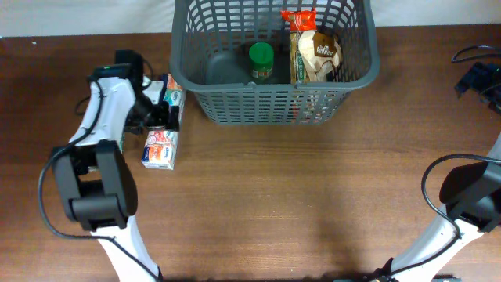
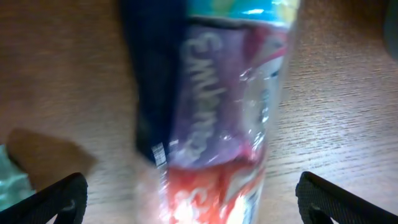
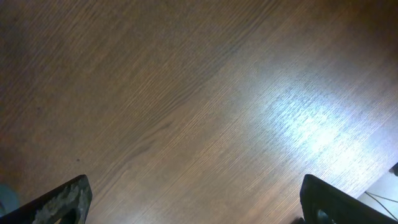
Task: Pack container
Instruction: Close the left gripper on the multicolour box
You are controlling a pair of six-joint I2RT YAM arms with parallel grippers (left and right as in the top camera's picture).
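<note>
The container (image 1: 258,103), a dark grey lattice basket, stands at the back centre of the table. Inside it are a green-lidded jar (image 1: 261,60) and a tan snack bag (image 1: 316,52) with a red top. Left of it, my left gripper (image 1: 159,119) hovers low over a red, purple and blue packet (image 2: 217,118) lying on the wood. Its jaws are wide open, one on each side of the packet without touching it. The packet's red and white end (image 1: 160,149) sticks out toward the front. My right gripper (image 3: 193,202) is open over bare wood, holding nothing.
The packet's far end lies just behind the left gripper, near the container's left corner. Black cables and gear (image 1: 479,74) sit at the far right edge. The right arm (image 1: 470,196) stands at the front right.
</note>
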